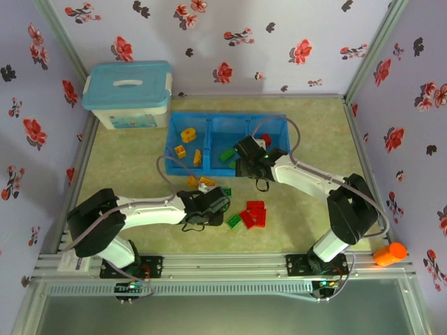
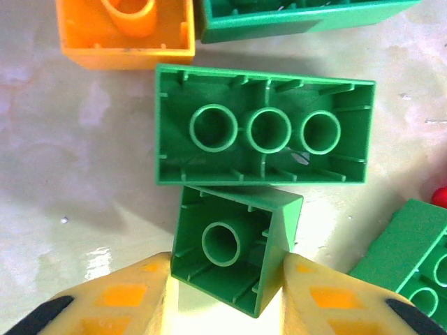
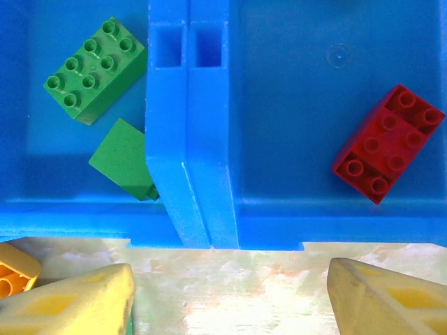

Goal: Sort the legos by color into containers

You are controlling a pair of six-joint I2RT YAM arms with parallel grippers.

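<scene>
The pale worktop (image 1: 119, 167) carries a white storage box with a pale-blue lid (image 1: 128, 94) at its far left. Just right of the box lies the long blue tray (image 1: 227, 116), with three square compartments side by side.

The right claw (image 1: 253, 155) hangs over the tray's near wall, at the divider between the middle and right compartments. In the wrist view the right claw (image 3: 230, 293) has its fingers wide apart with nothing between them.

The left claw (image 1: 218, 204) is down on the worktop, near of the tray, among the loose legos. The left claw (image 2: 227, 279) is clamped on the small green brick (image 2: 234, 248), which is upside down with a finger against each side.

A long green brick (image 2: 264, 132), also upside down, lies touching its far edge. Beyond that lie an orange-yellow brick (image 2: 126, 31) and another green one (image 2: 300, 17).

A cluster of red bricks (image 1: 253, 213) lies on the worktop just right of the left claw.

- **Left compartment:** three yellow bricks (image 1: 188, 134).
- **Middle compartment:** a studded green brick (image 3: 94, 70) and a smaller green piece (image 3: 126, 159) against the divider.
- **Right compartment:** a red brick (image 3: 387, 143).
</scene>
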